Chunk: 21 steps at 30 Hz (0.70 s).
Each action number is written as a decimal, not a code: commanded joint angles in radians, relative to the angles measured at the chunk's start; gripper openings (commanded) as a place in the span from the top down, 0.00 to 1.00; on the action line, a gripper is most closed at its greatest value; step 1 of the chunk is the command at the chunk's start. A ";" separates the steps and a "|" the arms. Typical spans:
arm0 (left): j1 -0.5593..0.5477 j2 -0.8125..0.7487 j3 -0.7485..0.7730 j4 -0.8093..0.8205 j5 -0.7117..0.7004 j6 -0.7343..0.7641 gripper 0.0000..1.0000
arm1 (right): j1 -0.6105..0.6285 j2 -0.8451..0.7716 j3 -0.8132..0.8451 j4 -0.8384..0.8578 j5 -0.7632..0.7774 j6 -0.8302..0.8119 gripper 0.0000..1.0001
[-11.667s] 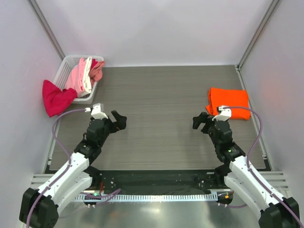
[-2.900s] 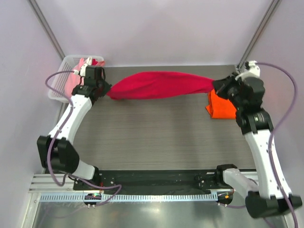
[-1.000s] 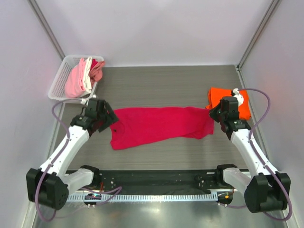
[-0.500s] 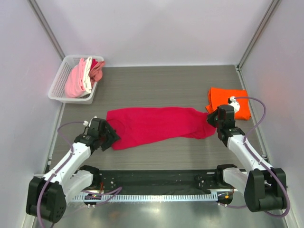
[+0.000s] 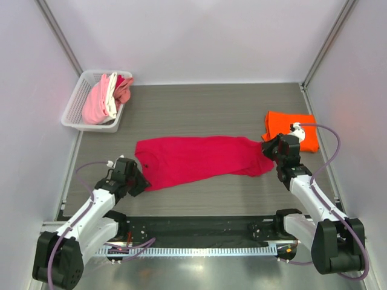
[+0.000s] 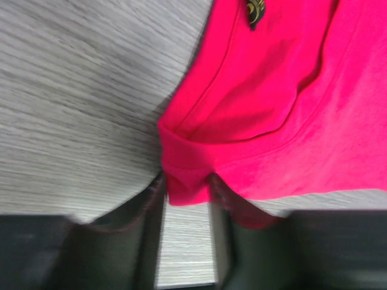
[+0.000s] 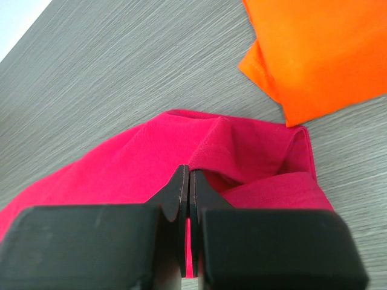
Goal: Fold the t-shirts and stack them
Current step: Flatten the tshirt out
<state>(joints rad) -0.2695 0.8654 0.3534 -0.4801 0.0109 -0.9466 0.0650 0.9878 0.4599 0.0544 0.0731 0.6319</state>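
The crimson t-shirt (image 5: 199,160) lies stretched out flat across the middle of the table, its dark neck label (image 6: 254,11) near the left end. My left gripper (image 5: 138,181) sits low at the shirt's near-left corner. Its jaws stand open, apart on either side of that corner (image 6: 186,184). My right gripper (image 5: 270,151) is at the shirt's right end and is shut on a raised fold of the red cloth (image 7: 187,175). The orange t-shirt (image 5: 293,130) lies folded just beyond the right gripper, and its corner (image 7: 320,54) shows in the right wrist view.
A white basket (image 5: 74,107) at the back left holds pink and white shirts (image 5: 104,96). Side walls stand close on the left and right of the table. A black strip (image 5: 199,226) runs along the near edge between the arm bases.
The left gripper has slid toward the near edge along the shirt's left end, and its jaws have narrowed round the corner. The right gripper has dropped a little, still shut on the cloth.
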 commanded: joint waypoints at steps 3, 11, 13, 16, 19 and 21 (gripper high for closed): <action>0.001 0.009 -0.001 0.072 0.024 0.009 0.90 | -0.002 -0.035 -0.010 0.070 -0.003 -0.006 0.99; 0.003 0.052 0.249 -0.060 0.044 0.046 1.00 | -0.002 -0.069 0.066 -0.048 0.126 0.009 0.99; 0.012 0.063 0.333 -0.101 0.063 0.049 1.00 | -0.007 -0.041 0.169 -0.163 0.140 -0.001 0.99; 0.032 0.119 0.531 -0.191 0.106 0.061 1.00 | -0.014 0.014 0.334 -0.308 0.128 -0.017 0.99; 0.038 0.147 0.726 -0.305 0.104 0.086 1.00 | -0.018 0.022 0.476 -0.441 0.068 -0.043 0.99; 0.039 0.104 0.788 -0.345 0.089 0.094 1.00 | -0.019 -0.009 0.512 -0.494 0.007 -0.061 0.99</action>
<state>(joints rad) -0.2379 1.0153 1.0458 -0.6838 0.0841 -0.8902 0.0505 1.0191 0.8902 -0.3042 0.1341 0.6121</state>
